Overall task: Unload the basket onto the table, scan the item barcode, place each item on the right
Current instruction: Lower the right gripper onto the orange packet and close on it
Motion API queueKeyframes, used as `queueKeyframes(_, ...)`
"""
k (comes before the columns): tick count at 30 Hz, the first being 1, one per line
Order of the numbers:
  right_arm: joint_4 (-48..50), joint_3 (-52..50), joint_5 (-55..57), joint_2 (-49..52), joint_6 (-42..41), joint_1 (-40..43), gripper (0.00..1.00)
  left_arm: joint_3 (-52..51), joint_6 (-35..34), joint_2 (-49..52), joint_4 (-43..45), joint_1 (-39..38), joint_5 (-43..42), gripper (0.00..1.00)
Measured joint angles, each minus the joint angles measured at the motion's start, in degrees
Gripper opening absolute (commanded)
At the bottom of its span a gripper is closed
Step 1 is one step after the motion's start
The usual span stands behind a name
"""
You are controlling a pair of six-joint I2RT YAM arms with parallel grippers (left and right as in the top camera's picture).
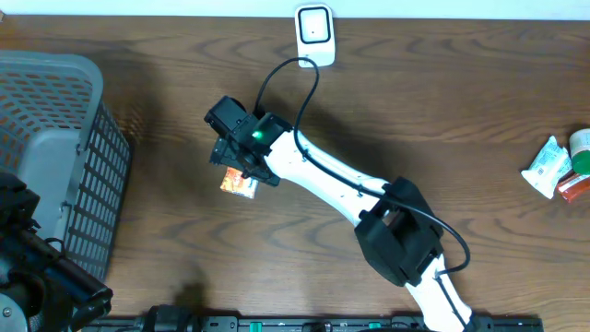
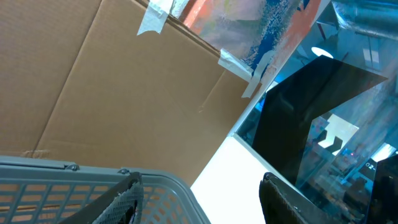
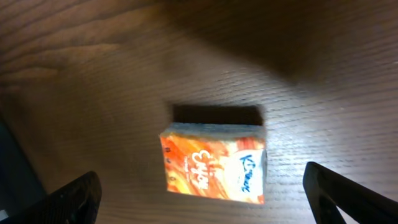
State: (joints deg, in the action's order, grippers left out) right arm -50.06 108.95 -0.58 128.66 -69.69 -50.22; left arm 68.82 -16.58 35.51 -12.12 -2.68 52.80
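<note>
Step in hand, by my read: pick up the pkt, not yet gripped.

R gripper (image 3: 201, 175) hangs straight over the packet (image 3: 214, 169), fingers (image 3: 74, 199) spread wide either side, touching nothing. To do it well: come straight down w/o drifting and keep the pkt centred btwn the fingers. Close across the two short sides so the broad faces stay uncovered. Squeeze lightly, since it looks like a soft wrap that'd crumple. No barcode shows on the up face, so it's prob underneath or on an edge. Expect to roll the wrist once lifted, before showing it to the scanner (image 1: 314, 32), which sits at the table's far edge, about mid-length. The path from pkt to scanner looks free.

L gripper (image 2: 199, 202) is parked at the near-left corner above the basket (image 1: 106, 175). Its fingers (image 2: 124, 202) are partly apart w/ nothing btwn them. No role for it right now.

The pkt lies flat mid-table, a bit left of centre, well apart from the basket and from the other items (image 1: 546, 166) at the right edge. It's small and rectangular, w/ an orange printed face and a white patch carrying blue script at one end. A grey-blue strip runs along its far side. The larger print is legible enough: the blue script looks like Kleenex.
</note>
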Motion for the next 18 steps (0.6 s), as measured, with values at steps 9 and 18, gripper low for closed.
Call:
queueKeyframes(9,1.57,0.07,-0.48,5.49,1.36,-0.81,0.99,0.0,0.0,0.0,0.0,0.0,0.02,0.61)
queueKeyframes(18,1.31,0.07,-0.48,5.7,4.98,-0.96,0.9,0.0,0.0,0.0,0.0,0.0,0.02,0.61)
